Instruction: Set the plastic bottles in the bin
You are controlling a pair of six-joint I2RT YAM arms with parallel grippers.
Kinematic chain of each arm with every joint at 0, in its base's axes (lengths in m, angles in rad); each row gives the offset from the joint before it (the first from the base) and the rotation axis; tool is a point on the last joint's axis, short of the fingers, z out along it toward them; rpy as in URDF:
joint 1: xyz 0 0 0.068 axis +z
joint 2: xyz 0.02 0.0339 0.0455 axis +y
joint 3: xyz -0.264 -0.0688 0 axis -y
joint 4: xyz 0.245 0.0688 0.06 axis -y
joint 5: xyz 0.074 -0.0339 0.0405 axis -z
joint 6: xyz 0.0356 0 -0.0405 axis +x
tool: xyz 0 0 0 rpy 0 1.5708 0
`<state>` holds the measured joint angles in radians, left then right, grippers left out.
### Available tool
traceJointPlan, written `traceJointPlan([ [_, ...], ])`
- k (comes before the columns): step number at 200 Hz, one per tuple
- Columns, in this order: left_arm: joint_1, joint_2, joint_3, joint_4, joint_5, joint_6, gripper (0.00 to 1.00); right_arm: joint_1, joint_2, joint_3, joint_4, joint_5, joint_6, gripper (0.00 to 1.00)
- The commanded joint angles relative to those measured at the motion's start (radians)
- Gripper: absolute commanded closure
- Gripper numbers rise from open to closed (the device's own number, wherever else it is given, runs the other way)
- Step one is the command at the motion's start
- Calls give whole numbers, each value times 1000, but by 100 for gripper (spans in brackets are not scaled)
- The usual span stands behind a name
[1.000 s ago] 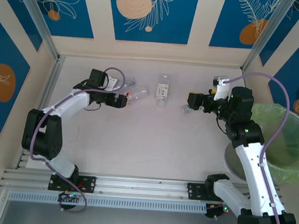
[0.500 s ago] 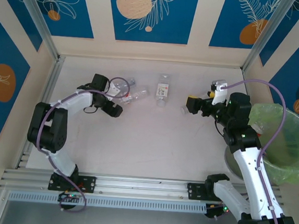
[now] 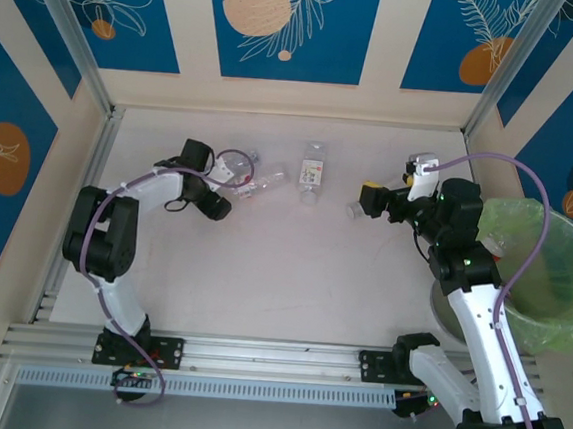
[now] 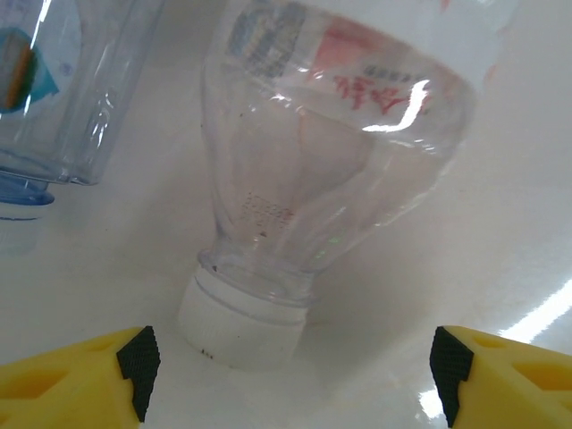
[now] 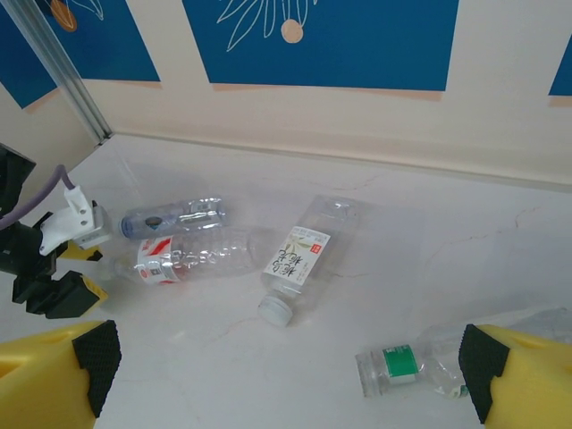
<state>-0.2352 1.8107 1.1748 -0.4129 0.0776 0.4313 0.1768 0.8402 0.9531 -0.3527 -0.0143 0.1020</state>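
Pale tabletop (image 4: 523,223) bears a red-labelled bottle (image 4: 340,152), its cap (image 4: 239,326) between the spread jaws of the left gripper (image 4: 291,366).

**Q:** Where does the top external view stand?

**A:** I see it high above the red-label bottle (image 3: 259,182), looking down from the near side, far off.

**Q:** And the wrist views?

**A:** My left wrist view faces that bottle (image 4: 331,161) cap-first, very near, low over the table (image 4: 500,223). My right wrist view looks across at the bottle (image 5: 192,259) from well to its right. All three views share it.
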Motion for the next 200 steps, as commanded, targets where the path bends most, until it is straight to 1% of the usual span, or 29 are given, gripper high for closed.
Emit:
traceJointPlan([
  [1, 11, 44, 41, 23, -16, 31, 19, 6, -18, 19, -15, 23, -27, 0],
  [18, 11, 77, 69, 29, -4, 29, 19, 6, -24, 22, -19, 27, -28, 0],
  [31, 7, 107, 99, 13, 1, 29, 25, 6, -30, 22, -22, 30, -28, 0],
  [55, -10, 133, 123, -7, -13, 46, 30, 6, -42, 23, -42, 34, -31, 1],
  [80, -18, 143, 138, -17, -2, 50, 39, 6, -46, 19, -57, 32, -36, 1],
  [99, -23, 152, 150, -23, -8, 50, 48, 5, -44, 16, -58, 24, -31, 1],
  [129, -27, 151, 145, -25, -15, 47, 59, 7, -38, 12, -58, 13, -30, 0],
  [200, -46, 105, 68, 7, -27, 27, 69, 6, -35, 7, -57, 28, -27, 1],
])
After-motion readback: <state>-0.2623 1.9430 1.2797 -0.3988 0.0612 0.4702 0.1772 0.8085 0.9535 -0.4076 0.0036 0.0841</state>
